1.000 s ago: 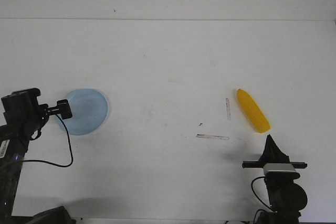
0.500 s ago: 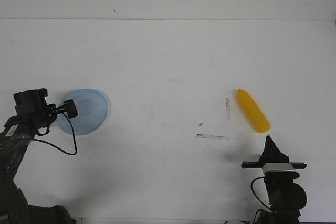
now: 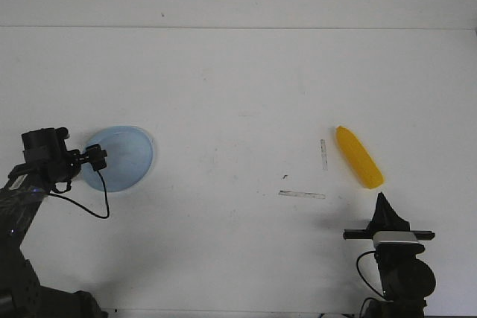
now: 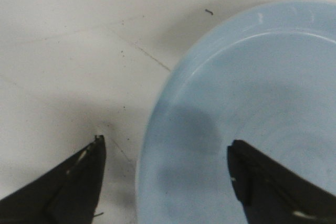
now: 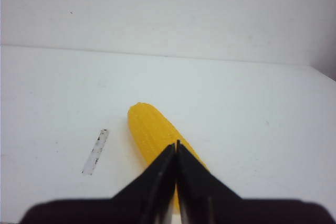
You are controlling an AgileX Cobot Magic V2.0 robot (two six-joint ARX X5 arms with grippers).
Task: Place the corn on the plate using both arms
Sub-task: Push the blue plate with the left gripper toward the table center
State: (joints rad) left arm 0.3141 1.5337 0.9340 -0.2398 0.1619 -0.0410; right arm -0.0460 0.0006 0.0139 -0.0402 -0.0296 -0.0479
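On the far left of the front view, the left arm [image 3: 33,184] reaches toward the pale blue plate [image 3: 127,156], its wrist block and a looping black cable [image 3: 93,202] lying over the plate's left edge. The left wrist view shows the left hand [image 4: 165,174] spread wide, one pointed black finger over the bare white tabletop [image 4: 63,51] and the other over the plate's inner surface [image 4: 247,87], so the low rim runs between them. Nothing is gripped; whether either fingertip touches the plate cannot be told. The plate itself is plain and holds nothing.

Moving right across the white tabletop [image 3: 238,94], two short strips of pale tape appear: one lying roughly level [image 3: 302,194], one nearly upright [image 3: 323,154] just left of the corn.

The corn [image 3: 358,156] lies on the tabletop at the right, well apart from the plate, its tapered end pointing away and to the left, its blunter end nearer the robot.

Below it the right arm [image 3: 395,258] sits near the front edge, the right hand [image 3: 384,202] pointing up toward the corn's near end. In the right wrist view its fingers are pressed together into a single point [image 5: 176,153], holding nothing, with the corn [image 5: 152,129] directly ahead and a tape strip [image 5: 95,151] beside it.
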